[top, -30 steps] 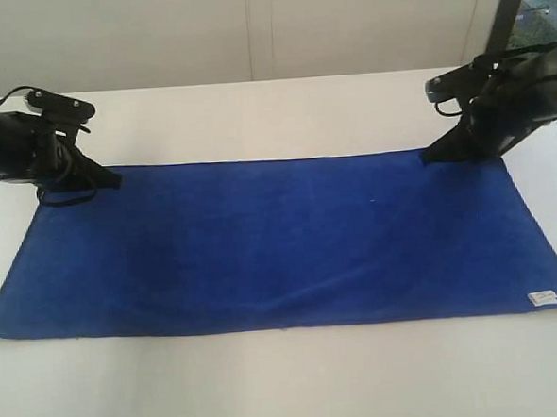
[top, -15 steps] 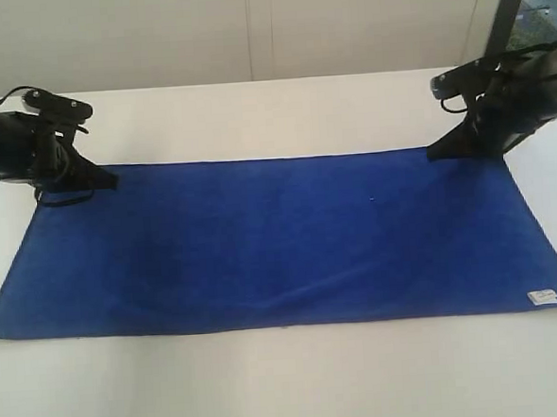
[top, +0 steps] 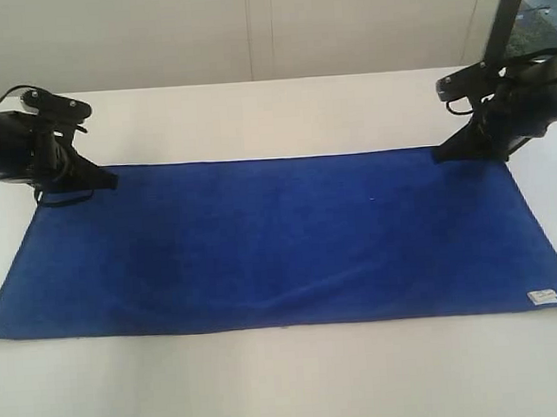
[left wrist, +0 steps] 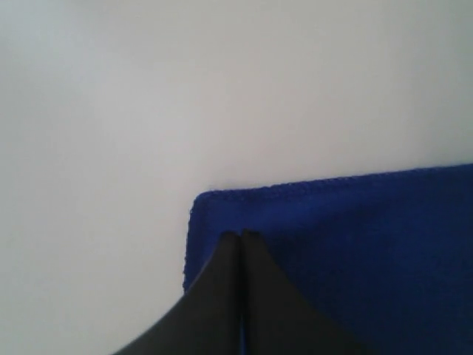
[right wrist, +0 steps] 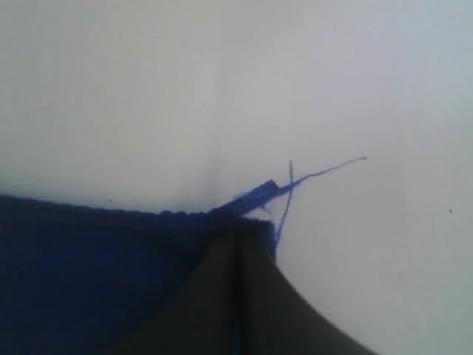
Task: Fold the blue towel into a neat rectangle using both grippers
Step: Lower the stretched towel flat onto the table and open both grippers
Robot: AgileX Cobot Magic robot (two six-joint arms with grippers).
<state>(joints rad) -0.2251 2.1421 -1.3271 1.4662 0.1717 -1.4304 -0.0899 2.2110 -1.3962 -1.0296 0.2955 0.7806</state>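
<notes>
Blue towel (top: 281, 241) shows stray threads (right wrist: 318, 174) only in right wrist view.

Towel (top: 271, 237) deep royal blue, plain, unpatterned. Corner label (top: 543, 296) white. Stray threads (right wrist: 325, 171) blue. Counter (top: 289, 387) white. Fingers (left wrist: 222, 296) black.

One corner of the blue towel (left wrist: 369, 251) is seen lying flat on the white table (left wrist: 148, 111). The left gripper (left wrist: 241, 237) is placed over that corner, its two black fingers (left wrist: 214, 296) pressed flush together, tips just inside the hemmed edges.
</notes>
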